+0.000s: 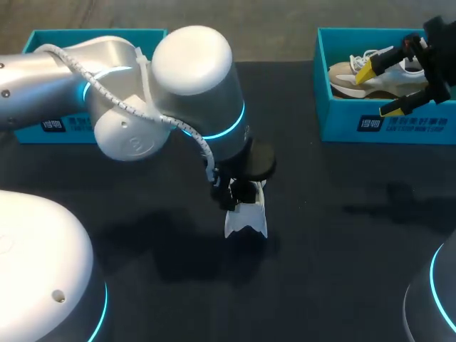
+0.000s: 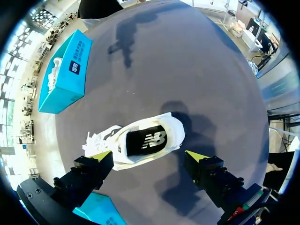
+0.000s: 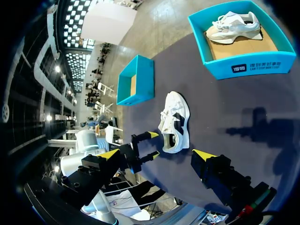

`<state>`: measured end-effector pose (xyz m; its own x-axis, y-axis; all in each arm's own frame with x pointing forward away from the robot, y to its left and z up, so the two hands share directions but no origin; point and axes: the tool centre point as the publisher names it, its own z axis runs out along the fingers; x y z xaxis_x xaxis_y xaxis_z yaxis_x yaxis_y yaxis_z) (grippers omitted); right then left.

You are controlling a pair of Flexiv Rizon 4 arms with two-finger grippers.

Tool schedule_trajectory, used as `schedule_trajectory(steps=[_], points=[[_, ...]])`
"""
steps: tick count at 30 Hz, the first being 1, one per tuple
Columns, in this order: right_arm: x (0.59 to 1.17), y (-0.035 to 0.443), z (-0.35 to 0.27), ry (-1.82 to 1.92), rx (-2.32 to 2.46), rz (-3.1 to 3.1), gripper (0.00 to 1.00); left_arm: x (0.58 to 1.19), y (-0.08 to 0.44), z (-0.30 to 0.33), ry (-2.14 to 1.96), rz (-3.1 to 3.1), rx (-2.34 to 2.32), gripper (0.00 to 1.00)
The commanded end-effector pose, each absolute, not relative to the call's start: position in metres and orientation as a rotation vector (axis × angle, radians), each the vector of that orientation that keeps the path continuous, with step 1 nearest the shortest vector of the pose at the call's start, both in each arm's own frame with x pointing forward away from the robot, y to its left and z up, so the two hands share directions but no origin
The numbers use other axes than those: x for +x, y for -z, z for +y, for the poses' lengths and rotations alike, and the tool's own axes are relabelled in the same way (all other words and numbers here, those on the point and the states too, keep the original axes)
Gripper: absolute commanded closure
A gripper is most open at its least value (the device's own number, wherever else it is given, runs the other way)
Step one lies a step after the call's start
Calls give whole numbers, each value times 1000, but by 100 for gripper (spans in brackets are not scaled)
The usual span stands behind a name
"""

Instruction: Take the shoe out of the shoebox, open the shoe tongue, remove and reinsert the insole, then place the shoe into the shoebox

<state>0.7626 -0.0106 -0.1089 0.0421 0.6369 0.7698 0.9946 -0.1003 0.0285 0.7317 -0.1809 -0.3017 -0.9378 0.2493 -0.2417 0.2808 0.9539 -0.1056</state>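
The shoe lies out on the bench, opening upward, between the two boxes. My left gripper hangs right over it, fingers apart and holding nothing, with the shoe's long axis running roughly finger to finger. My right gripper, also spread, sits well apart over the shoebox, so I judge the left arm better placed.

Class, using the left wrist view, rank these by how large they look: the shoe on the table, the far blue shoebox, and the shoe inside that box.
1. Shoe on the table: largest, though it lies nearest the camera, which inflates it.
2. Far blue shoebox.
3. Shoe inside that box: smallest.
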Motion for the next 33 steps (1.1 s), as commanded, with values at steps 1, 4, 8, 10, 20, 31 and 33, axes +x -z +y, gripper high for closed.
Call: schedule_trajectory(steps=[1,4,8,10,20,31,33], points=[[763,109,-10,869,-1795,-1643,0,731,302,-179,224,2888,383,0],[763,109,-10,869,-1795,-1643,0,725,311,-186,160,2923,161,0],[763,109,-10,869,-1795,-1643,0,715,315,-186,141,2958,36,0],[763,109,-10,869,-1795,-1643,0,711,318,-188,102,2969,6,0],[763,109,-10,869,-1795,-1643,0,703,354,-207,132,3019,40,0],[763,109,-10,869,-1795,-1643,0,698,390,-209,125,3079,30,0],[763,109,-10,869,-1795,-1643,0,696,395,-208,119,3091,26,0]])
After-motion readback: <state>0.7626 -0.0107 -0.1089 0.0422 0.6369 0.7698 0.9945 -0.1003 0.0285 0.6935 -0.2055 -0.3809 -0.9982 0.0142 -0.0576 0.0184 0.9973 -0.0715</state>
